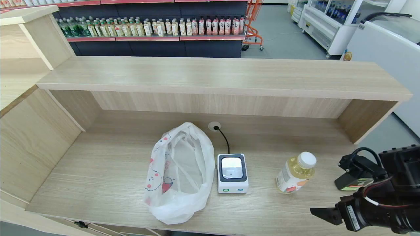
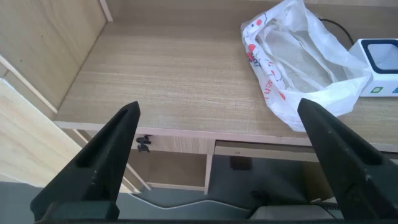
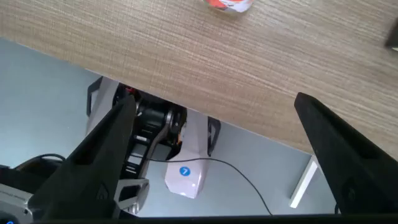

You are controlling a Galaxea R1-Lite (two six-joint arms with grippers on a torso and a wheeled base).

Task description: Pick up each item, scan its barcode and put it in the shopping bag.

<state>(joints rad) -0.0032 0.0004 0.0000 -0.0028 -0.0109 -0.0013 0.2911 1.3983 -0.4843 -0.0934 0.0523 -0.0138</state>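
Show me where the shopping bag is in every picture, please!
Head view: the shopping bag stands mid-counter, just left of the scanner.
Left wrist view: the shopping bag sits near the counter front edge, with the scanner beside it.
Right wrist view: this camera looks at the counter edge by the bottle instead.
Shared landmark: the counter's wood-grain top.

Cropped and unreadable parts on the tabletop (image 1: 108, 170)

The bottle (image 1: 296, 173), at 3 o'clock of the scanner (image 1: 232, 173), is being sliced by the right wrist view's edge, leaving a sliver of label (image 3: 227, 4). The left wrist view's edge is cropping the scanner. At the scanner's 9 o'clock, crumpled plastic is veiling the inside of the shopping bag (image 1: 179, 173). Its contents cannot be told.
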